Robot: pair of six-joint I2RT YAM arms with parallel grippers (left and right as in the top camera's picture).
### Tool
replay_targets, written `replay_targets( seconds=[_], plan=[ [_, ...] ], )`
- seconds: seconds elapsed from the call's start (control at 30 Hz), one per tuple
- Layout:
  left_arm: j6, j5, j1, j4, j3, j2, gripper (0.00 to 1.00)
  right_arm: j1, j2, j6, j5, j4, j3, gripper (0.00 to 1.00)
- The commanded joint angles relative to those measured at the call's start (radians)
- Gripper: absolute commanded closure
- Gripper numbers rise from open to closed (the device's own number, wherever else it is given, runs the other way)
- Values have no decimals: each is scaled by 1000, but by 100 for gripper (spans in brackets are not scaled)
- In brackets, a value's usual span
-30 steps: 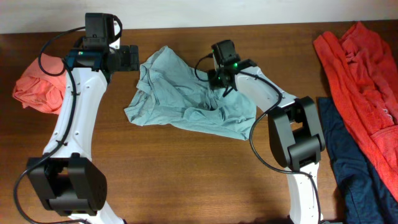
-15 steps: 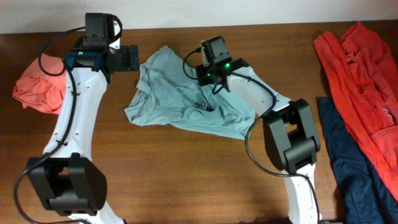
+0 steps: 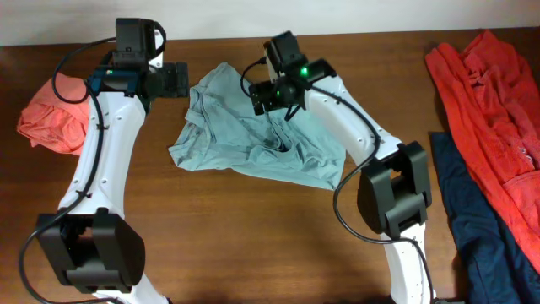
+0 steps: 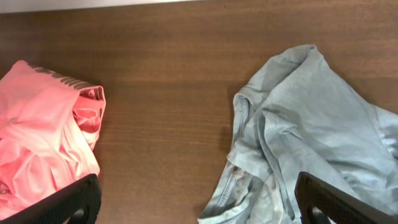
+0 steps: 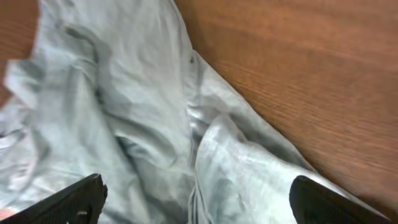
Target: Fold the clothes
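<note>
The crumpled pale blue-green T-shirt (image 3: 253, 139) lies on the counter (image 3: 253, 245) near the middle of its far edge, the left gripper (image 3: 181, 80) beside it and the right gripper (image 3: 275, 100) over it, both with fingers spread wide, empty.

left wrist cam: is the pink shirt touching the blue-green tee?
No. In the left wrist view, a stretch of bare wooden table lies between the salmon-pink garment and the pale blue-green T-shirt.

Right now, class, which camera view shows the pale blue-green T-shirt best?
Overhead: the T-shirt shows nearly whole, crumpled, under the right arm. Left wrist catches only one side; right wrist, close-up folds.
</note>
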Motion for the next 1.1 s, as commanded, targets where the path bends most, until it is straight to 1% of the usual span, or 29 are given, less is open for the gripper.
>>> replay_targets(
  seconds=[0.0,0.17,0.37,0.57,0.77,0.93,1.07],
  plan=[
    [9,-7,2,-43,14,-103,1,39,-47,7,-8,-125,110,1],
    [-69,-6,2,-167,14,-213,1,96,-81,6,7,-323,237,2],
    [-106,-3,2,-258,14,-323,1,139,-172,-1,10,-442,319,1],
    [-113,12,2,-319,14,-395,1,151,-286,-16,35,-511,323,1],
    [-113,62,2,-378,14,-401,1,146,-361,-19,113,-564,323,1],
    [-112,109,2,-385,14,-401,1,109,-392,-14,116,-595,323,1],
    [-112,114,2,-370,14,-401,1,63,-392,-14,112,-625,323,1]
  ],
)
